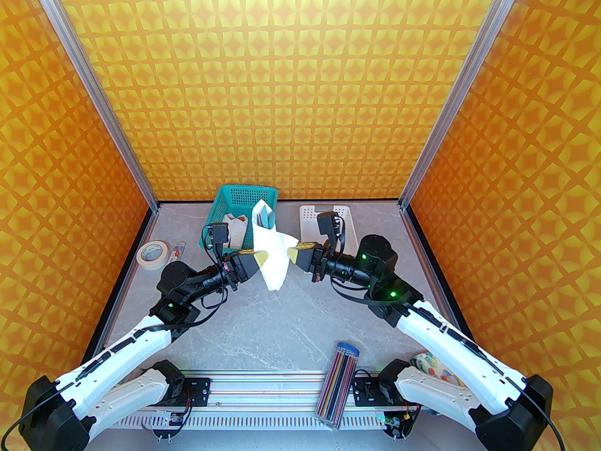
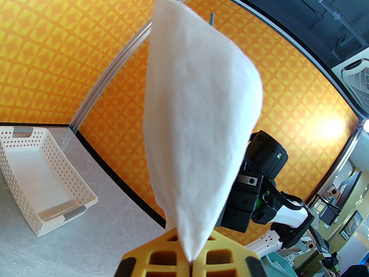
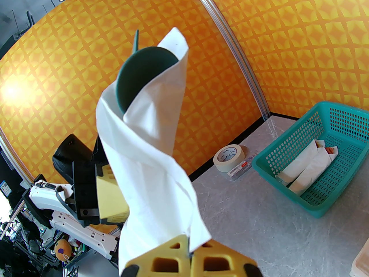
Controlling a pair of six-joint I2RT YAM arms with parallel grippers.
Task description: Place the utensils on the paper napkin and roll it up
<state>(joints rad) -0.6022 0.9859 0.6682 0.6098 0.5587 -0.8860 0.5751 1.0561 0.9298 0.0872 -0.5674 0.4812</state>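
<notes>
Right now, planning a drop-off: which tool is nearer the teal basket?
Left. The left tool, pinching the paper napkin, is off the near corner of the teal basket; the right tool is farther right, by the white basket.

The paper napkin point(image 2: 199, 111) looks matt (faintly fibrous).

teal basket point(image 1: 213, 214) holding napkin bundles point(image 3: 308, 166), white basket point(image 1: 309, 219) beside it, tape roll point(image 1: 152, 253) far left, pencil case point(image 1: 339, 383) up front.
</notes>
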